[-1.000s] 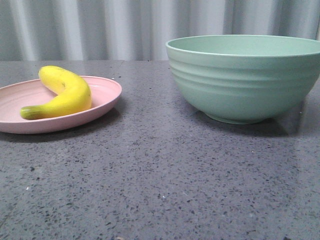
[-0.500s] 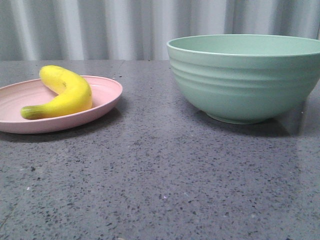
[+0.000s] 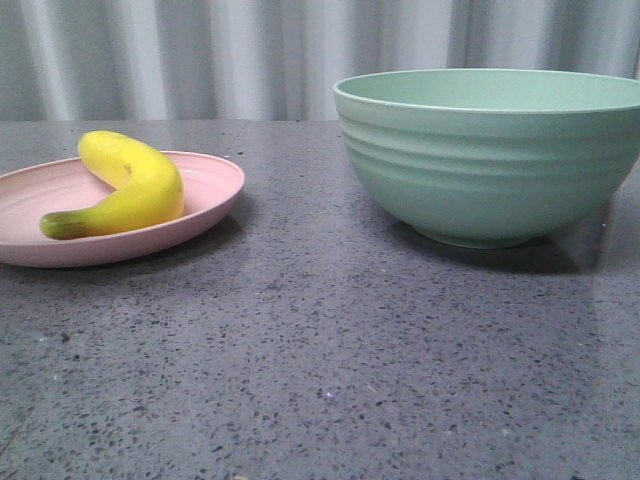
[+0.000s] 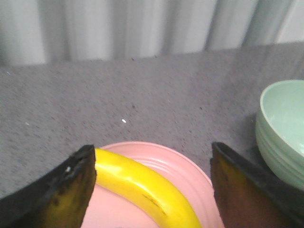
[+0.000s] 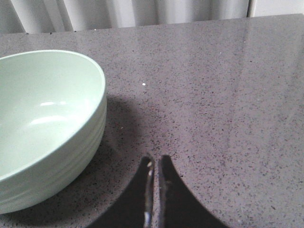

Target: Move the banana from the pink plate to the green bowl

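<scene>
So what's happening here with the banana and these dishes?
A two-armed robot is about to move the short yellow banana, which lies on the shallow pale pink plate, into the deep mint-green ridged bowl beside it. The left gripper hangs over the plate with its fingers wide apart, one on either side of the banana, gripping nothing yet. The right gripper waits shut beside the bowl, which looks empty.

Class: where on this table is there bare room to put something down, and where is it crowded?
Bare tabletop fills the near side and the strip between the pink plate and green bowl. The right wrist view shows more bare surface beside the bowl. The plate is crowded: the banana covers much of it, with the open left gripper above.
</scene>
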